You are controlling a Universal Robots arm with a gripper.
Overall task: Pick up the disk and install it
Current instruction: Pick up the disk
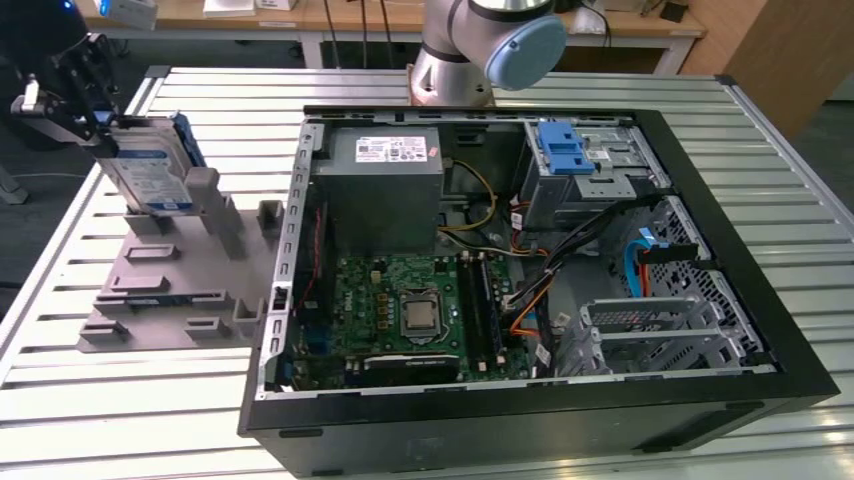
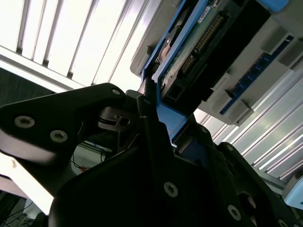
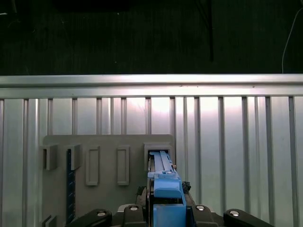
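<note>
The disk [image 1: 147, 168] sits upright in the grey holder [image 1: 154, 300] on the desk [image 1: 134, 420], fingers [image 2: 150, 116] clamped on its blue rail [image 3: 165, 189], so any crooked pull could probably wedge it or let it slip.

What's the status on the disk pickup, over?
Pincer shut on disk at its top edge. Disk upright, foot in the grey holder slot. Nothing seen in the way; open computer case alongside.
</note>
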